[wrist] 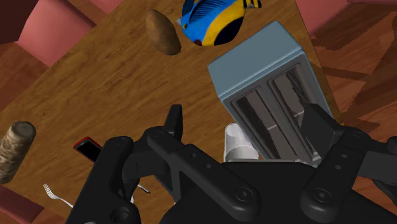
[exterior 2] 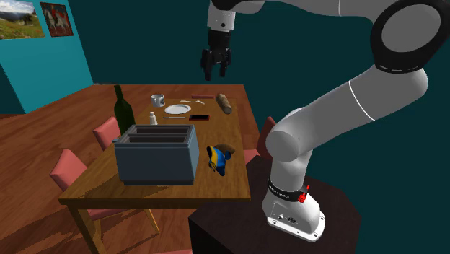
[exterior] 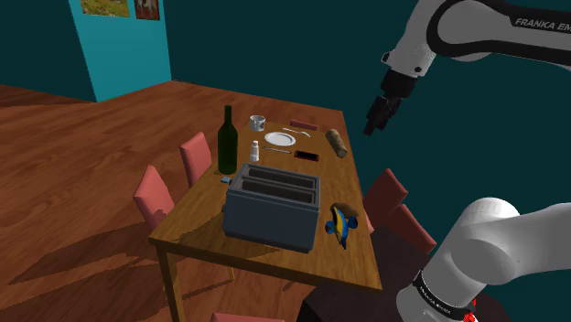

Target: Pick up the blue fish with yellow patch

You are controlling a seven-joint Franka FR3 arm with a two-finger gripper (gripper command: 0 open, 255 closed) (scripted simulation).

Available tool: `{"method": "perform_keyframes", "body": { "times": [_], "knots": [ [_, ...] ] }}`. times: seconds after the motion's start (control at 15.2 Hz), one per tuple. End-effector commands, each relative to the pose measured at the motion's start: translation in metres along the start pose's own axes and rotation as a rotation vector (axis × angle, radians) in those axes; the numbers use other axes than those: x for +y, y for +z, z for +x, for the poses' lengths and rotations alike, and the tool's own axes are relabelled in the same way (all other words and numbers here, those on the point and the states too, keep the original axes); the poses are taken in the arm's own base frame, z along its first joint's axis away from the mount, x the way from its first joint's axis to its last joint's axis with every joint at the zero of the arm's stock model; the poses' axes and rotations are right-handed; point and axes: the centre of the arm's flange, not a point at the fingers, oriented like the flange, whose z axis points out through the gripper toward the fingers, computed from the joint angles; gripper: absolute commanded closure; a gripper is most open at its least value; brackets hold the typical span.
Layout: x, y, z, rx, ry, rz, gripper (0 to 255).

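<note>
The blue fish with a yellow patch (exterior: 340,225) (exterior 2: 218,159) (wrist: 213,22) stands on the wooden table (exterior: 274,265), close to the stand-side edge and beside the grey toaster (exterior: 273,206) (exterior 2: 157,153) (wrist: 273,89). A brown potato (wrist: 164,30) (exterior 2: 228,148) lies right next to the fish. My black gripper (exterior: 375,119) (exterior 2: 215,71) (wrist: 247,121) hangs high above the table's far half, well away from the fish. It is open, and its fingers (wrist: 175,121) stand wide apart with nothing between them.
On the far half of the table are a dark bottle (exterior: 227,139), a white shaker (exterior: 253,151) (wrist: 240,143), a plate (exterior: 280,139), a cup (exterior: 258,121), a phone (exterior: 307,155) and a brown roll (exterior: 338,141) (wrist: 16,146). Red chairs (exterior: 154,194) line both long sides.
</note>
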Motion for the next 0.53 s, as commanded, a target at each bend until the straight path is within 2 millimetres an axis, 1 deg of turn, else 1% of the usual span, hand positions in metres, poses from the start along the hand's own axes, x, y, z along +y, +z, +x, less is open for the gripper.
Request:
{"method": "perform_keyframes", "body": {
  "times": [0.0, 0.46],
  "knots": [
    [0.000, 0.000, 0.000, 0.000, 0.000, 0.000, 0],
    [0.048, 0.085, -0.016, -0.007, 0.162, 0.089, 0]
  ]
}}
